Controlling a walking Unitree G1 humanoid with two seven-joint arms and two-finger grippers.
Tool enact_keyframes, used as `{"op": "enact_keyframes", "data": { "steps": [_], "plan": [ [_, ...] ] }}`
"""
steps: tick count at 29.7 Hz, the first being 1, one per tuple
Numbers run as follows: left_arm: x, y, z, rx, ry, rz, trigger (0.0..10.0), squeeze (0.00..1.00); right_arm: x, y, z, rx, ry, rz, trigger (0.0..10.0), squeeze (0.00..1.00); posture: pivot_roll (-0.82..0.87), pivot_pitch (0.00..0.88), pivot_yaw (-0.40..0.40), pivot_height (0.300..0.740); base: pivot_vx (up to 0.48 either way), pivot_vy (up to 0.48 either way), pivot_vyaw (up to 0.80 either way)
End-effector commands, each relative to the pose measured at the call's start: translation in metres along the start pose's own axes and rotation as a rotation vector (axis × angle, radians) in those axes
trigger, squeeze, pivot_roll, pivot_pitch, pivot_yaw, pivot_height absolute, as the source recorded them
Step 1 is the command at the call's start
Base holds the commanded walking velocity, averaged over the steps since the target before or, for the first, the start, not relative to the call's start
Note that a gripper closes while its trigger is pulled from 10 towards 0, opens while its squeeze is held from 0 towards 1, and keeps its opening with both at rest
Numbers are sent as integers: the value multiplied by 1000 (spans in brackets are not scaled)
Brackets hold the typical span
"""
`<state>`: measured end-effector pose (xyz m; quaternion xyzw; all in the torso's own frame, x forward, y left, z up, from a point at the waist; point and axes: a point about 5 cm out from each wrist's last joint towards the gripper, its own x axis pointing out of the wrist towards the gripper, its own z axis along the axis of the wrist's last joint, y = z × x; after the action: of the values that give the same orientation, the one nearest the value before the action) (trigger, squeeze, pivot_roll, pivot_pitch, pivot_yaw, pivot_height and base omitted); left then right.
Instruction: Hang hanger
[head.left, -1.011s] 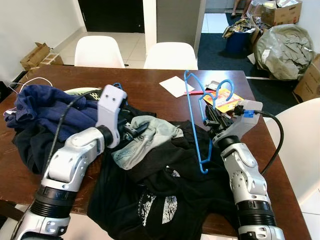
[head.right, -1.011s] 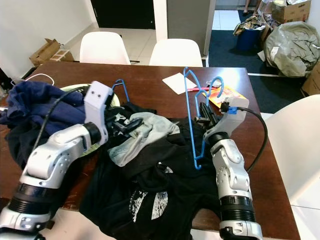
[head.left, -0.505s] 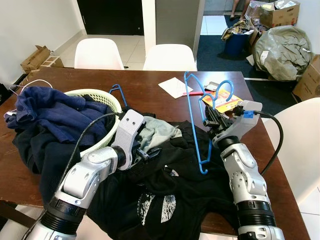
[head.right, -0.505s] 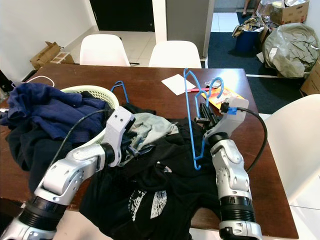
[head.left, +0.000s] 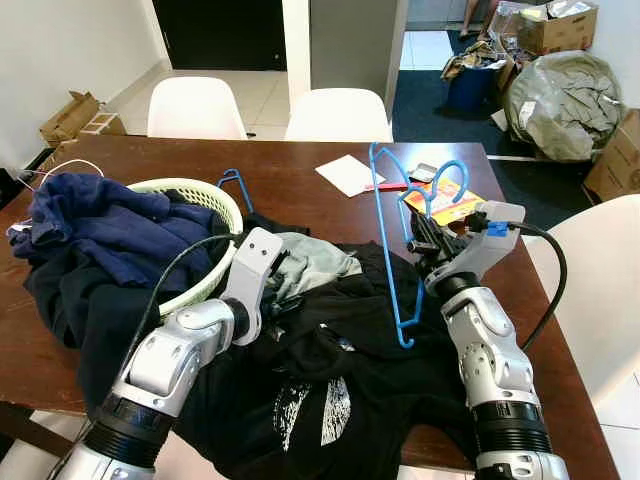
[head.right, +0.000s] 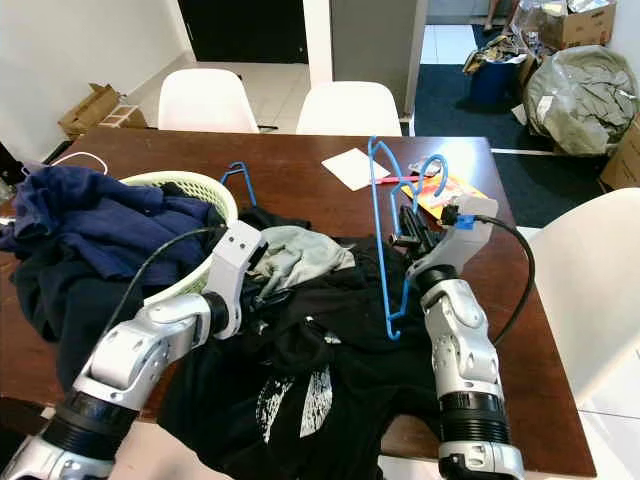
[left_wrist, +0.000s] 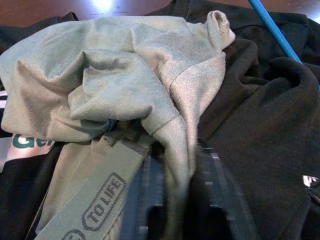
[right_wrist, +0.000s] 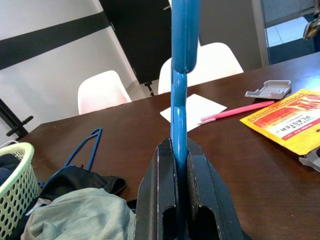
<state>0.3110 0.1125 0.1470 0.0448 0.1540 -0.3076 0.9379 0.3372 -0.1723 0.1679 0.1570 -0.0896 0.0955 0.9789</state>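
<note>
Right gripper (head.left: 425, 243), frame centre-right: clenched on blue hanger (head.left: 385, 240), held upright; left gripper (left_wrist: 175, 200), lower centre: pinching grey-green garment (left_wrist: 115, 75) over black clothes (head.left: 330, 370)

Two silver arms are showing ribbed black cuffs, white wrist housings and trailing black cables; the right arm's (head.left: 487, 340) housing is wearing a blue tab.
</note>
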Motion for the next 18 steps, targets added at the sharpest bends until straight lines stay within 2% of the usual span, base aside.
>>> {"op": "enact_keyframes", "data": {
  "steps": [1, 4, 7, 8, 9, 11, 12, 13, 14, 15, 16, 18],
  "plan": [
    [-2, 9, -7, -12, 42, 38, 0, 0, -3, 0, -7, 13, 20, -10, 10000, 0, 25, 95, 47, 740, 0, 0, 0],
    [-4, 13, -4, -5, 30, 56, 0, 0, -2, 0, -7, 14, 20, -10, 10000, 0, 25, 95, 48, 740, 0, 0, 0],
    [-18, 40, 28, 38, -84, 185, 0, 0, -2, 0, -8, 18, 21, -11, 10000, 0, 29, 95, 46, 740, 0, 0, 0],
    [-18, 40, 28, 38, -84, 185, 0, 0, -2, 0, -8, 18, 21, -11, 10000, 0, 29, 95, 46, 740, 0, 0, 0],
    [-30, 57, 53, 93, -164, 280, 0, 0, -2, 0, -8, 21, 22, -11, 10000, 0, 31, 95, 47, 740, 0, 0, 0],
    [-30, 57, 53, 93, -164, 280, 0, 0, -2, 0, -8, 21, 22, -11, 10000, 0, 31, 95, 47, 740, 0, 0, 0],
    [-49, 75, 84, 172, -251, 393, 0, 0, -2, 0, -8, 23, 23, -11, 10000, 0, 31, 94, 46, 740, 0, 0, 0],
    [-49, 75, 84, 172, -251, 393, 0, 0, -2, 0, -8, 23, 23, -11, 10000, 0, 31, 94, 46, 740, 0, 0, 0],
    [-96, 103, 148, 332, -418, 608, 0, 0, -3, 0, -9, 25, 24, -10, 10000, 0, 35, 97, 44, 740, 0, 0, 0],
    [-96, 103, 148, 332, -418, 608, 0, 0, -3, 0, -9, 25, 24, -10, 10000, 0, 35, 97, 44, 740, 0, 0, 0],
    [-149, 115, 203, 482, -575, 804, 0, 0, -3, 0, -9, 27, 25, -9, 10000, 0, 40, 94, 45, 740, 0, 0, 0],
    [-149, 115, 203, 482, -575, 804, 0, 0, -3, 0, -9, 27, 25, -9, 10000, 0, 40, 94, 45, 740, 0, 0, 0]
  ]
}}
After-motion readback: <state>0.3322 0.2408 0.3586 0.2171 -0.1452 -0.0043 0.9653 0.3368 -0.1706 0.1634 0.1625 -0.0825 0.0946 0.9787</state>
